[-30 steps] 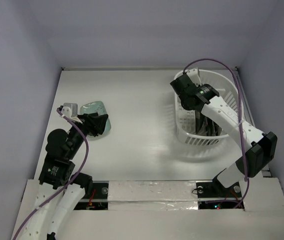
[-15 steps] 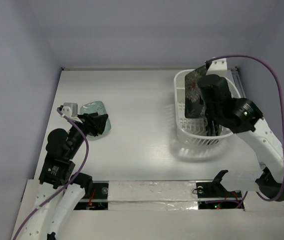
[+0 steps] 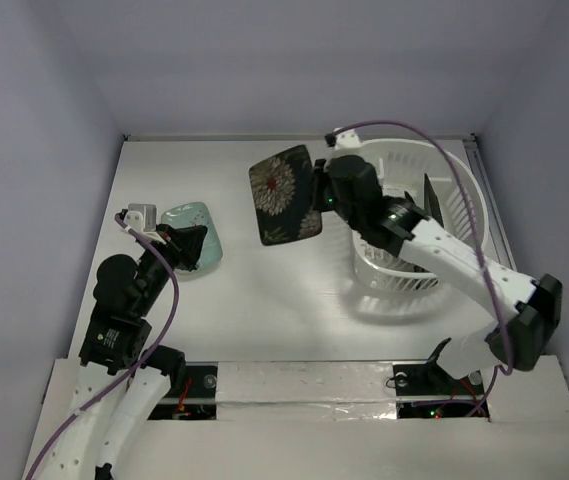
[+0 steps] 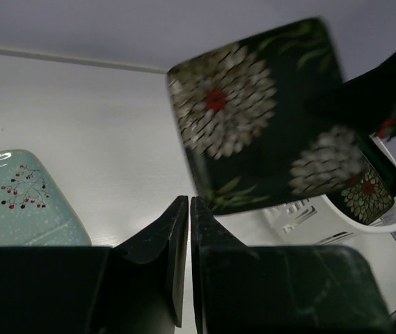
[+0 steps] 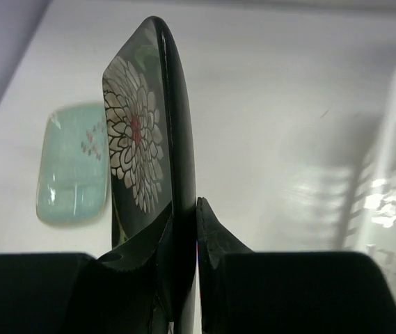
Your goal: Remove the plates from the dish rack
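My right gripper (image 3: 316, 196) is shut on the edge of the black plate with white flowers (image 3: 284, 194), which hangs upright over the table just left of the white dish rack (image 3: 461, 232). The right wrist view shows this plate (image 5: 157, 146) edge-on between the fingers (image 5: 215, 236). Another dark plate (image 3: 434, 203) stands on edge inside the rack. Flat on the table at the left lies the pale mint-green plate (image 3: 192, 222); my left gripper (image 3: 190, 243) is over its near edge, shut and holding nothing (image 4: 189, 212).
The table's left wall runs close beside the mint-green plate (image 4: 17, 202). The rack (image 4: 337, 219) sits against the right side of the table. Bare white tabletop (image 3: 264, 290) lies between the two arms.
The right arm has lifted the flowered plate out of the rack and swung it left over the table. The left gripper has shut, staying at the mint-green plate.
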